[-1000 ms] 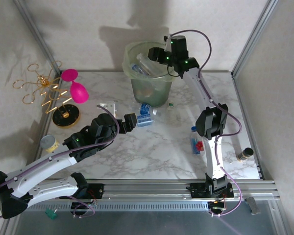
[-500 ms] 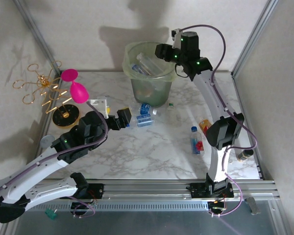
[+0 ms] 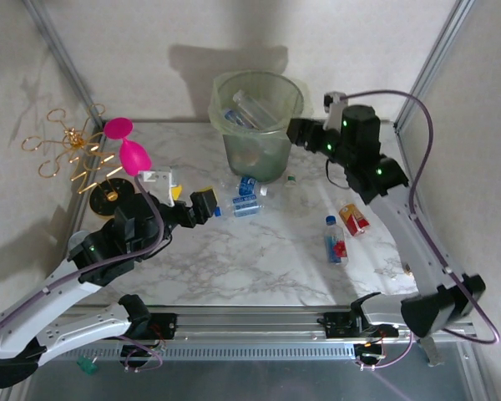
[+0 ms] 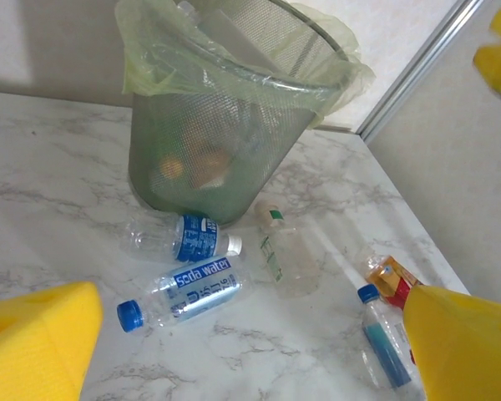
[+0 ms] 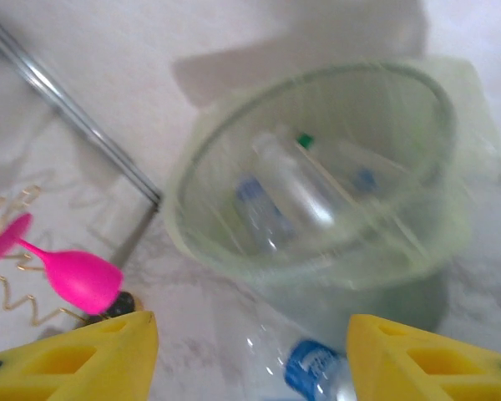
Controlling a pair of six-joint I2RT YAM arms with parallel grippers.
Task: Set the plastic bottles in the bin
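On the top external camera I have the bin (image 3: 255, 159) at the back of the table (image 3: 267, 271), with several plastic bottles (image 3: 249, 107) lying inside it. The right gripper (image 3: 299, 132) hangs just right of the bin's rim. I cannot judge its jaws from this angle. The left gripper (image 3: 189, 199) sits in front of the bin and to its left, jaws spread wide and empty. Two blue-labelled bottles (image 3: 245, 205) lie close together just in front of the bin. Farther out to the bin's front right lie a red-labelled bottle (image 3: 354, 219) and a blue-capped bottle (image 3: 334, 242). A pink ornament (image 3: 127, 149) stands well to the bin's left.

On the left wrist camera my yellow fingers (image 4: 33, 338) stand far apart in the bottom corners, nothing between them. The bin faces me, its liner bag (image 4: 234, 79) folded over the rim. The blue-labelled bottles lie at its foot, the nearer one reading "soda water". A clear bottle (image 4: 282, 255) with a green mark lies just right of them, near the bin's base.

The right wrist camera is blurred. Its yellow fingers (image 5: 92, 355) are parted, gripping nothing, and I look down into the bin at clear bottles piled inside. One blue-labelled bottle lies at the bin's base.
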